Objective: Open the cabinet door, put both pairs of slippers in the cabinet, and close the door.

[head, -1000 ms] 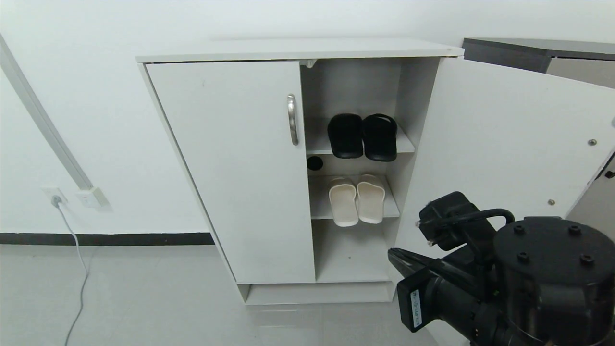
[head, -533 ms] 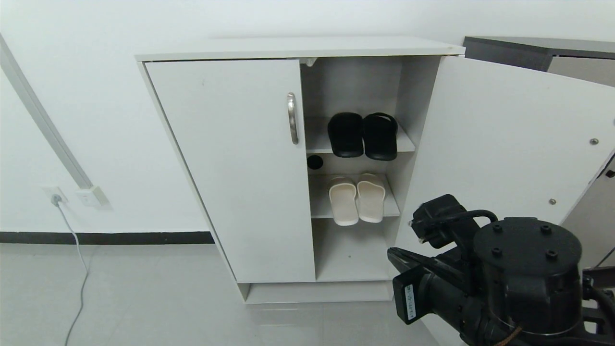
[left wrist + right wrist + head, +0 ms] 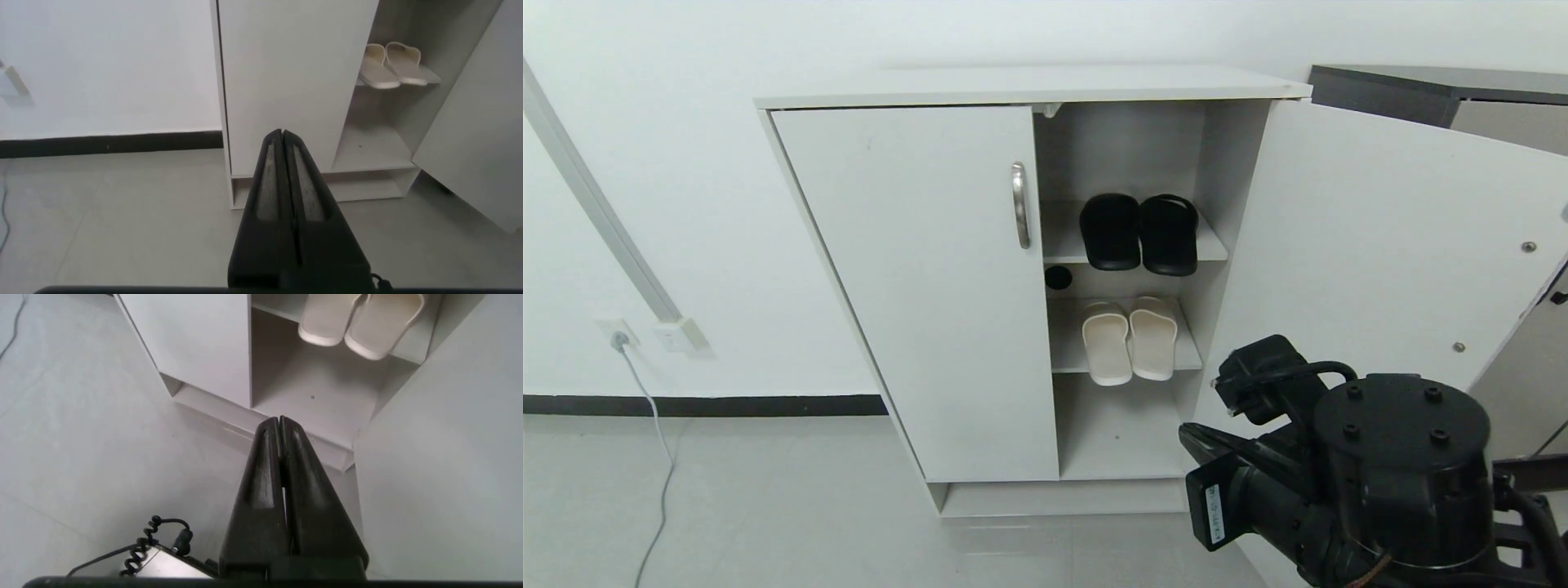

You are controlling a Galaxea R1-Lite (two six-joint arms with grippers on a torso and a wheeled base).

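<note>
Black slippers point(image 3: 1111, 233) above white slippers point(image 3: 1107, 343) in cabinet point(image 3: 1013, 84), door point(image 3: 1380, 237) open, left gripper point(image 3: 282, 139) and right gripper point(image 3: 280, 423) closed, empty

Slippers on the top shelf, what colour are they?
The top-shelf slippers are black. They show best in the head view.

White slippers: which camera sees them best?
The head view. It shows both white slippers whole, side by side on the middle shelf. The left wrist view shows them at a low angle. In the right wrist view the picture's edge cuts them off.
</note>
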